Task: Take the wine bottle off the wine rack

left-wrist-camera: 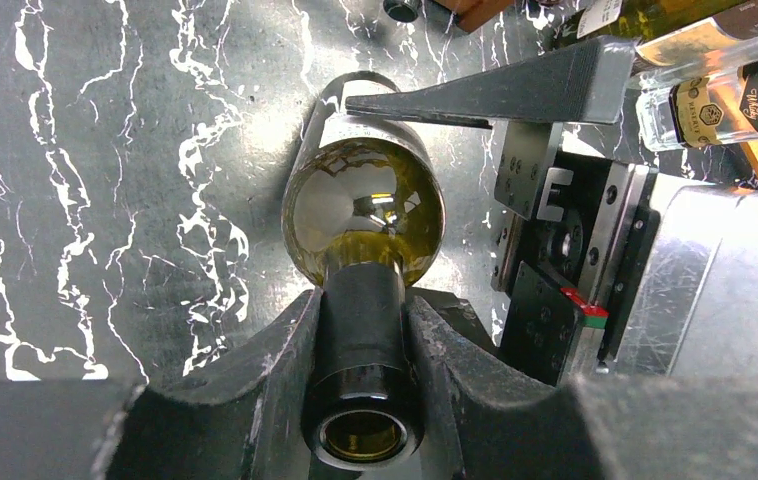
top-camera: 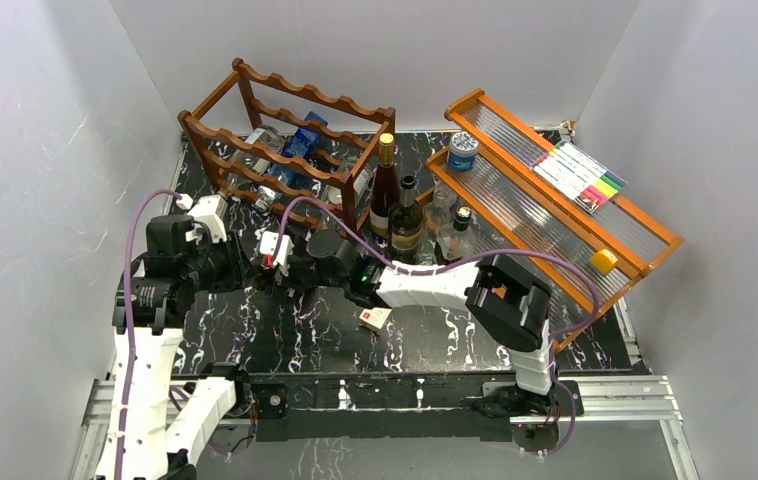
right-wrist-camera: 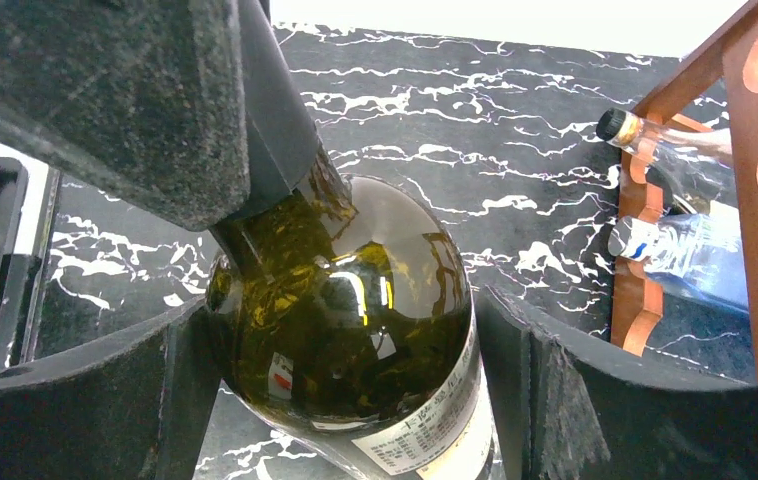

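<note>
A dark green wine bottle [left-wrist-camera: 363, 215] hangs over the black marble table, in front of and apart from the dark reddish-brown wine rack [top-camera: 285, 140]. My left gripper [left-wrist-camera: 363, 300] is shut on its black-capped neck. My right gripper [right-wrist-camera: 340, 330] is open, and its jaws stand on either side of the bottle's labelled body [right-wrist-camera: 345, 300], very close to the glass. One of its fingers [left-wrist-camera: 475, 90] lies along the bottle's side in the left wrist view. In the top view both grippers meet in front of the rack, and the bottle is mostly hidden between them.
The rack [right-wrist-camera: 745, 150] still holds other bottles on its scalloped rails. Four upright bottles [top-camera: 407, 220] stand to its right. Beyond them lies an orange-brown stepped shelf [top-camera: 555, 190] with a jar and markers. A small white box [top-camera: 375, 318] sits on the table.
</note>
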Motion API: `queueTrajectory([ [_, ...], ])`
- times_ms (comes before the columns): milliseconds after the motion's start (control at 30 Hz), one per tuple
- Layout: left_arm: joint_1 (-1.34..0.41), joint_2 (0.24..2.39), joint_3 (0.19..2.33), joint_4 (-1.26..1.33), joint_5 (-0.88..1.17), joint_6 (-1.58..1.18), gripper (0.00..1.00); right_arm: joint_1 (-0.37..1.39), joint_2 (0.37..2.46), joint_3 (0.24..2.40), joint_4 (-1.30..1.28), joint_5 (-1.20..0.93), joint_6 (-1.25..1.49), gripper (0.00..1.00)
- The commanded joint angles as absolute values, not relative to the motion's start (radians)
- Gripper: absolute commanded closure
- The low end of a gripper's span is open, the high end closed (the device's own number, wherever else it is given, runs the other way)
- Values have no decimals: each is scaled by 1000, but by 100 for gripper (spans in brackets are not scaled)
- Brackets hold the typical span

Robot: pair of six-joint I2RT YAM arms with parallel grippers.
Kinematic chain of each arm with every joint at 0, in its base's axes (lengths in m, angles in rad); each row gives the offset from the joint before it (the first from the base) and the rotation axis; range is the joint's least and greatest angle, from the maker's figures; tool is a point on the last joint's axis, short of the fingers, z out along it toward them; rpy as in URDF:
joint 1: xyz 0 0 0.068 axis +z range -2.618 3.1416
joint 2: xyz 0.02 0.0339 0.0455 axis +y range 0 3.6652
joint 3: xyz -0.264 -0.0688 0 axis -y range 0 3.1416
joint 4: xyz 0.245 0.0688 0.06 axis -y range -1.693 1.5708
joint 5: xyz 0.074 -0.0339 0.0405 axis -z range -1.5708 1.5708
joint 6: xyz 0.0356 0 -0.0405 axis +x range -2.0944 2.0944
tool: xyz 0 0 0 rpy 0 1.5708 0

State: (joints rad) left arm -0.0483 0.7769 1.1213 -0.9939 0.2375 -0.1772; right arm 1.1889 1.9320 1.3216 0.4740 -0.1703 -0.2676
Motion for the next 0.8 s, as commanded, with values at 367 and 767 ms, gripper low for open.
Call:
queueTrajectory([
  [367,-64,758,1192,-876,300,-170,15,1198,1863,1205,706,-2,-138,42],
  [767,-63,750,1231,-824,159,-182,2,1187,1657,965,761,219,-72,66],
])
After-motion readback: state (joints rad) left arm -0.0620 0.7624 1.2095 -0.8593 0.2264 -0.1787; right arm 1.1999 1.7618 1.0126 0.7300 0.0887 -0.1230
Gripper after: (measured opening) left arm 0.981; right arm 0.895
